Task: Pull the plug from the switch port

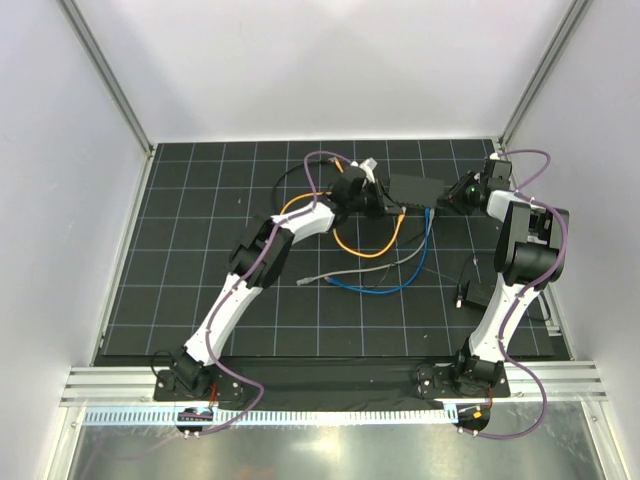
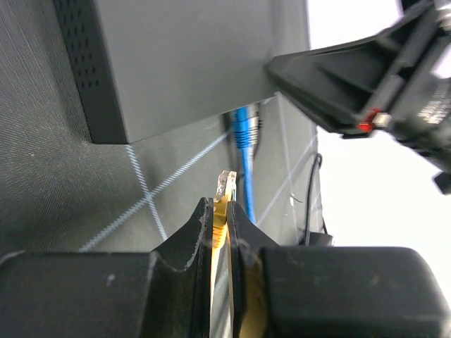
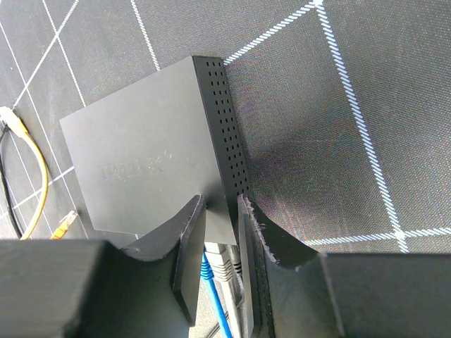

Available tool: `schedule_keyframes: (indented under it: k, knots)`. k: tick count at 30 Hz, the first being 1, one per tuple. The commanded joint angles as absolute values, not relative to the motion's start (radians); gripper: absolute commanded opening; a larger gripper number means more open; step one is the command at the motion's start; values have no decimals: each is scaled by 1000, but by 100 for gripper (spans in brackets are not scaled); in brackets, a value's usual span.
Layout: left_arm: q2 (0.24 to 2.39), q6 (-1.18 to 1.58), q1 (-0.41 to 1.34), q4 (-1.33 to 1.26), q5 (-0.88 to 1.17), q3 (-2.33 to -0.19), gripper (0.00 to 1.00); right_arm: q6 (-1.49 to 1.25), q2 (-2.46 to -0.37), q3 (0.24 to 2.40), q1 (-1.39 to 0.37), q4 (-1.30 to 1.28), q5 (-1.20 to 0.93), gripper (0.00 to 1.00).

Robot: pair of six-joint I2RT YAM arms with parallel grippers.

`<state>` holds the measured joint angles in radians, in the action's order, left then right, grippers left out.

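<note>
The black switch (image 1: 415, 188) lies at the back of the mat. My left gripper (image 1: 388, 205) is just in front of its socket edge, shut on a yellow plug (image 2: 225, 186). In the left wrist view the plug's clear tip pokes out past my fingers (image 2: 201, 232), a short way off the switch (image 2: 183, 63). My right gripper (image 1: 452, 198) is shut on the switch's right corner. In the right wrist view my fingers (image 3: 189, 239) pinch that corner of the switch (image 3: 141, 162). A blue plug (image 3: 210, 264) and a grey plug (image 3: 229, 266) sit in the sockets there.
Orange (image 1: 350, 250), blue (image 1: 385, 288) and grey (image 1: 350, 268) cables loop over the mat in front of the switch. A small black box (image 1: 478, 297) lies by the right arm. White walls surround the mat.
</note>
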<state>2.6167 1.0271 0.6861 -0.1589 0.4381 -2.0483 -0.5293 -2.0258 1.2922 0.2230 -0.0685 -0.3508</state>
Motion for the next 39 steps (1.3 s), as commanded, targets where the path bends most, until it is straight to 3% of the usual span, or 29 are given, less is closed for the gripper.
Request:
schedule_keyframes:
  k: [1,14,26,28,30,33,39]
  knots:
    - [2488,934,644,-146,462,-2029,0,-531,-2017,1292,221,-78,-370,32]
    - [2529,763,494,142,759,-2245,0,-531,-2023,1295,221,-74,-383,32]
    - [2602,660,377,284,798,-2319,1,-531,-2028,1298,221,-69,-390,32]
    - [2625,673,362,287,796,-2332,6,-531,-2028,1298,222,-69,-388,32]
    - [2622,677,360,285,767,-2324,22,-531,-2026,1298,222,-72,-388,32]
    - [2591,686,362,253,723,-2295,34,-535,-2026,1298,222,-68,-390,32]
    - [2502,730,383,161,670,-2261,48,-543,-2023,1295,222,-63,-394,32]
